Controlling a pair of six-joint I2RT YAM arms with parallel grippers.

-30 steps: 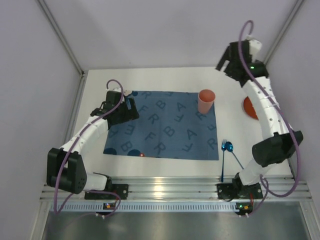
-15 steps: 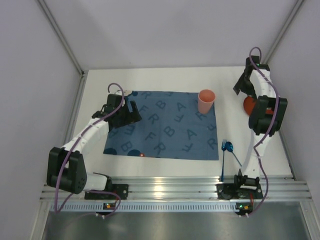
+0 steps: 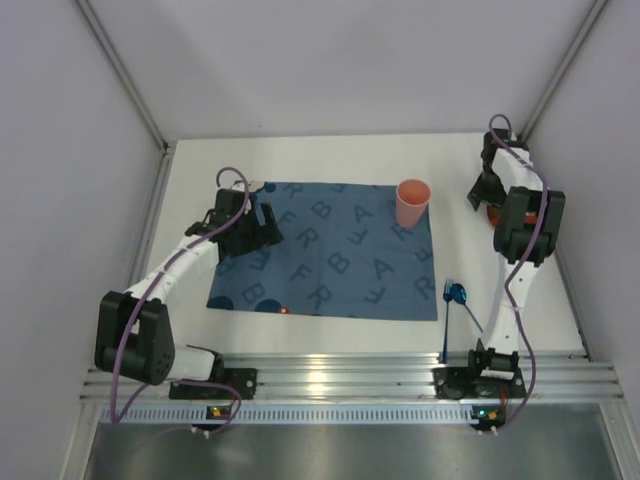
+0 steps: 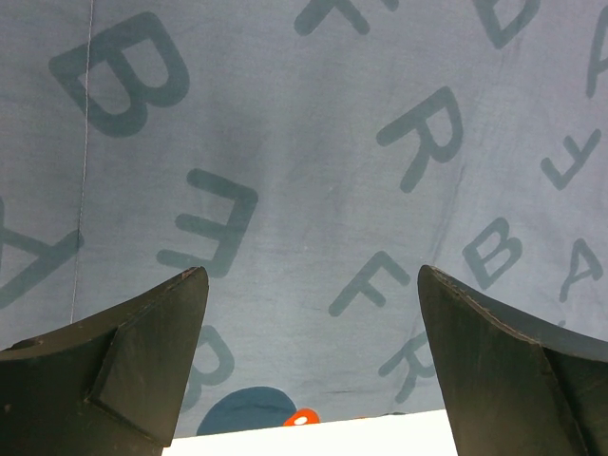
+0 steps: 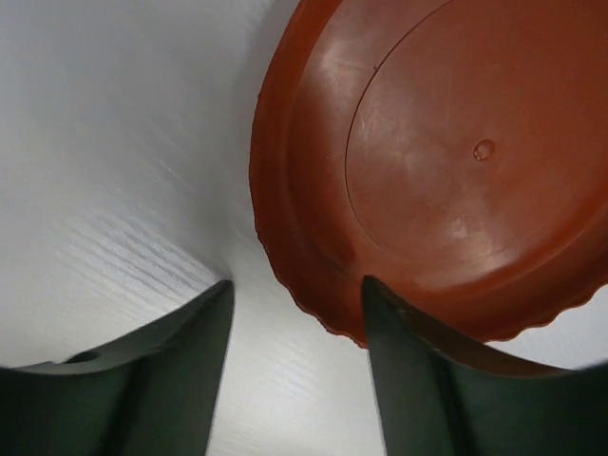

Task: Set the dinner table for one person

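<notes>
Dinner table [image 3: 330, 160], beneath both arms, remains barely set, yet the right gripper [image 5: 294, 285] has just dropped to the red plate [image 5: 446, 171] at its far right, fingers parted and empty at the rim, likely to fetch it; the left gripper [image 4: 313, 275] hangs open, empty, over the blue mat [image 4: 304, 142].

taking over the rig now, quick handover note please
Left gripper open, empty, over the blue mat's left part.
Right gripper open at the red plate's rim, not closed on it.
Plate on the white table right of the mat; cup on the mat's far right corner; fork and spoon on the table off its near right corner.
Done: perhaps the cup. Left: plate, fork, spoon onto the mat.
</notes>
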